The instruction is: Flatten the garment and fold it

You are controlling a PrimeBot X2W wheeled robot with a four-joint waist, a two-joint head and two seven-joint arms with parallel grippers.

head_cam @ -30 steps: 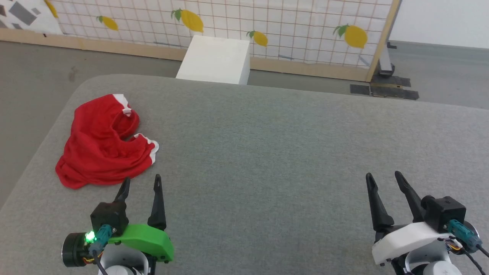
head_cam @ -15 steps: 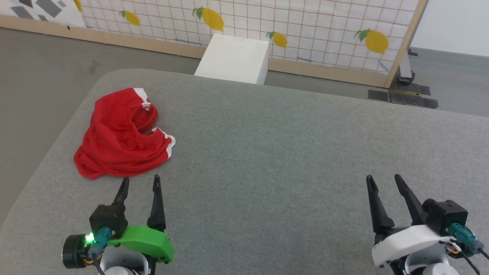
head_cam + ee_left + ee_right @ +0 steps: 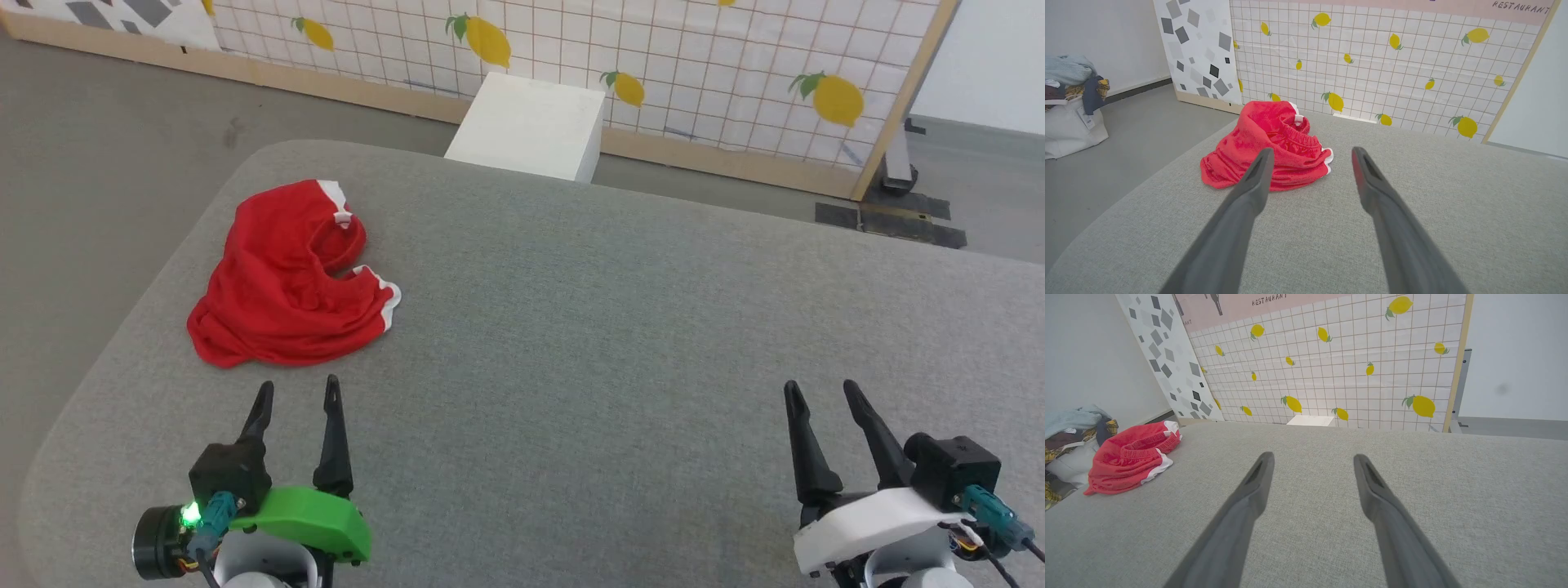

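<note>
Red thin-fabric shorts with white trim [image 3: 290, 282]: crumpled at 10 o'clock on the work surface, not yet gripped.

The shorts lie in a bunched heap with the gathered waistband showing on top, near the rounded far-left corner of the grey fabric-covered table [image 3: 620, 327]; I judge that flattening has not begun. My left gripper [image 3: 298, 382] hovers at 7 o'clock, fingers spread wide and empty. The heap is just beyond at its 12 o'clock, which I take as a ready position for reaching the near edge first. My right gripper [image 3: 819, 384] sits at 5 o'clock, equally parted, holding nothing, well apart from the cloth. Beyond the table at 12 o'clock stand a white box [image 3: 531, 122] and a lemon-printed grid screen [image 3: 694, 57] on grey floor [image 3: 106, 147]. A pile of mixed clothing [image 3: 1069, 77] sits at 9 o'clock in the left wrist view.
</note>
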